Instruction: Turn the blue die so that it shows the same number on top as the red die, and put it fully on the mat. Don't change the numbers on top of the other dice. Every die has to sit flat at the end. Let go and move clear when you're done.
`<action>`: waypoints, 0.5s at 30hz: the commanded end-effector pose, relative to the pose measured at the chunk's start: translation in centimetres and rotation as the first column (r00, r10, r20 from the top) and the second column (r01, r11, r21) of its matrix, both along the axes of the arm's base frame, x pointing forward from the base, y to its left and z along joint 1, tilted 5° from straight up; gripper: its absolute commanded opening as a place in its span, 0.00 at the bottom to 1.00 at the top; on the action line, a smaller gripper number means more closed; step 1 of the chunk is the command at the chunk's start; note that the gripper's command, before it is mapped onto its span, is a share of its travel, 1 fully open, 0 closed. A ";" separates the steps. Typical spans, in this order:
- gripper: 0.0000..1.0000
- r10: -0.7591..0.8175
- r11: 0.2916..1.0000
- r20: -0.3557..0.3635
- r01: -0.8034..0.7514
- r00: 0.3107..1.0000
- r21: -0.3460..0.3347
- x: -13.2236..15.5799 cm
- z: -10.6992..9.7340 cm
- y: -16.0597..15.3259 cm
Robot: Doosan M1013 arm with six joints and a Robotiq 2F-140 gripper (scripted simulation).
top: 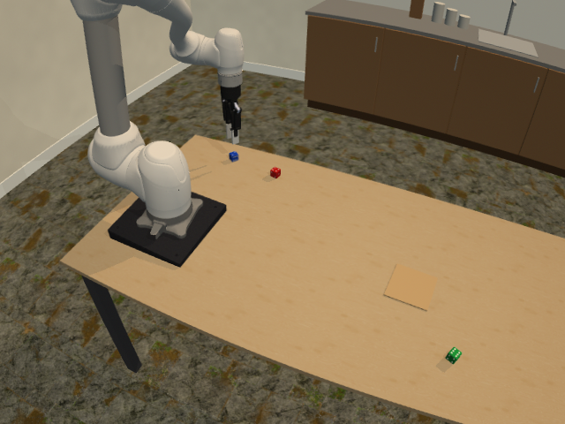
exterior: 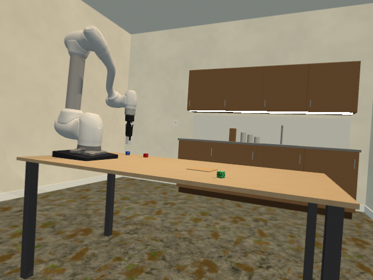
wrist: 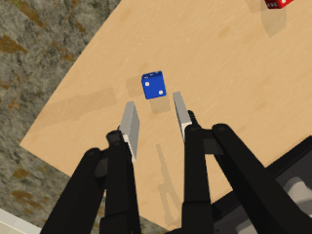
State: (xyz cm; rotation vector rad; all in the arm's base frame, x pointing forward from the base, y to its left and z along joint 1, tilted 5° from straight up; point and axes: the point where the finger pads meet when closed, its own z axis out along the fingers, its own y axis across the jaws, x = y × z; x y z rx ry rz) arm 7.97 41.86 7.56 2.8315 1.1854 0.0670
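Surface (top: pixel 319 237): long wooden top carrying everything; landmark is the arm's black base plate (top: pixel 137 237).
Mat (top: pixel 410 286): tan square well apart from the base plate, towards the far end, bare.
Claw (top: pixel 233 134): hangs above the corner just beyond the base plate, fingers narrowed part-way and holding nothing — likely pre-sized to straddle a small die.
Blue die (wrist: pixel 153 85): flat on the surface near the base plate, beneath the claw, two pips up.
Red die (top: pixel 274 171): just beyond blue; top number unreadable.
Green die (top: pixel 453 354): past the mat.

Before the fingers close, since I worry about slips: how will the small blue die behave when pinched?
The small blue die looks rigid with flat faces, so probably a firm hold. Being tiny, it may skid or tumble if the gripper closes off-centre.
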 end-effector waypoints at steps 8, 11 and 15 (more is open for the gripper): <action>0.35 0.000 1.000 0.000 0.000 1.000 0.000 0.0 -0.2 0.0; 0.35 0.000 1.000 0.000 0.000 1.000 0.000 0.0 -0.3 0.0; 0.35 0.000 1.000 0.000 0.000 1.000 0.000 0.0 -0.6 0.0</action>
